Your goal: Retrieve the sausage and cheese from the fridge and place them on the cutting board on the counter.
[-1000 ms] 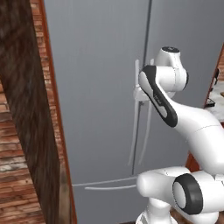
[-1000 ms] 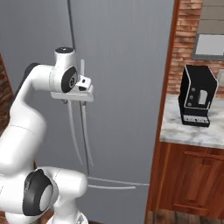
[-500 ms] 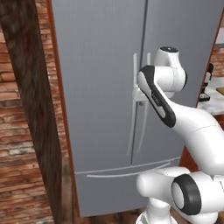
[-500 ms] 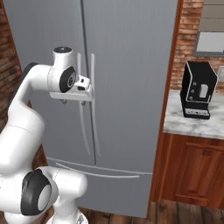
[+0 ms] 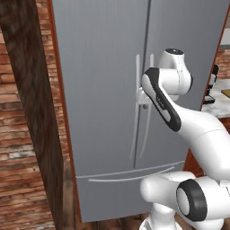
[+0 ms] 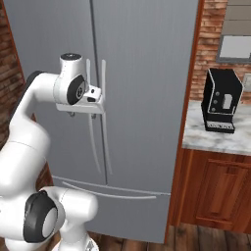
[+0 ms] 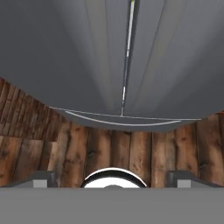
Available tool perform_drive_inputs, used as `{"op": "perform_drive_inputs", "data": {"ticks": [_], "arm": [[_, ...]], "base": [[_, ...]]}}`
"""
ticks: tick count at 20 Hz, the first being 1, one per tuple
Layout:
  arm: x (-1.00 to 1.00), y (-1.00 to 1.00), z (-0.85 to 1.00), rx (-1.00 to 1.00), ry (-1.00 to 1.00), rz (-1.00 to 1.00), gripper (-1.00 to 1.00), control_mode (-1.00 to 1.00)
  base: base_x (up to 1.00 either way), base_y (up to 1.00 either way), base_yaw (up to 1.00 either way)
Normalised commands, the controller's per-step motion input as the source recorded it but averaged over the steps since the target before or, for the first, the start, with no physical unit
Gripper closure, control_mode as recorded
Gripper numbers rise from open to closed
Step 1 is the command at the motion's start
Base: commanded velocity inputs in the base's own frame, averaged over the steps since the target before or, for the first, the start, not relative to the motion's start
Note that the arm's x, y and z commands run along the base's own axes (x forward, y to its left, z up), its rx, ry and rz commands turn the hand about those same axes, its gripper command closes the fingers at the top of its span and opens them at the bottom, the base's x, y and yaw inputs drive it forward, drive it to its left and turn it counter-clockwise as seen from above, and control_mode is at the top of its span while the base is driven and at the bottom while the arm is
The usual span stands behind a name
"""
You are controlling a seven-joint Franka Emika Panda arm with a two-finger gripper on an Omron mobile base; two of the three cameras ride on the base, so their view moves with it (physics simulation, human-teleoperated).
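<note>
The grey two-door fridge [image 5: 103, 90] [image 6: 147, 73] [image 7: 65, 52] stands with both doors shut, so the sausage and cheese are hidden. My gripper [image 5: 143, 106] [image 6: 82, 114] [image 7: 113, 178] hangs pointing down, right in front of the two long silver handles [image 5: 134, 117] [image 6: 104, 127] at mid height. Its fingers are spread wide, open, with nothing between them. In the hand view the door seam and the lower drawer's handle [image 7: 122, 120] lie below it. A tan sliver at the far right may be the cutting board [image 5: 225, 93].
The marble counter [image 6: 215, 137] over a reddish-brown cabinet [image 6: 215, 188] is to the fridge's right, with a black coffee machine [image 6: 221, 100] on it. A brick wall and dark wooden post [image 5: 31, 112] flank the fridge's left. Wooden floor [image 7: 109, 148] lies below.
The whole picture has shifted in both base views: the base has moved and the fridge now looks farther off. The arm holds the same pose by the handles.
</note>
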Motion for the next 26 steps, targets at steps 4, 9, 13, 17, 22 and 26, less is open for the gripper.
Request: {"op": "perform_drive_inputs", "data": {"ticks": [4,9,13,17,22,26], "arm": [[-0.05,-0.01,-0.09,-0.13,-0.88,0.02,-1.00,-1.00],[-0.06,-0.20,-0.14,-0.03,-0.72,0.02,-1.00,-1.00],[0.36,-0.41,-0.18,0.29,0.01,-0.01,-1.00,-1.00],[0.50,-0.42,-0.34,0.49,0.14,-0.02,-1.00,-1.00],[0.63,-0.02,-0.34,0.18,0.04,-0.11,-1.00,-1.00],[0.69,0.04,-0.40,0.00,0.00,-0.12,-1.00,-1.00]], "base": [[0.00,0.00,0.00],[0.00,0.00,0.00],[0.00,0.00,0.00],[0.00,0.00,0.00],[0.00,0.00,0.00],[0.00,0.00,0.00]]}}
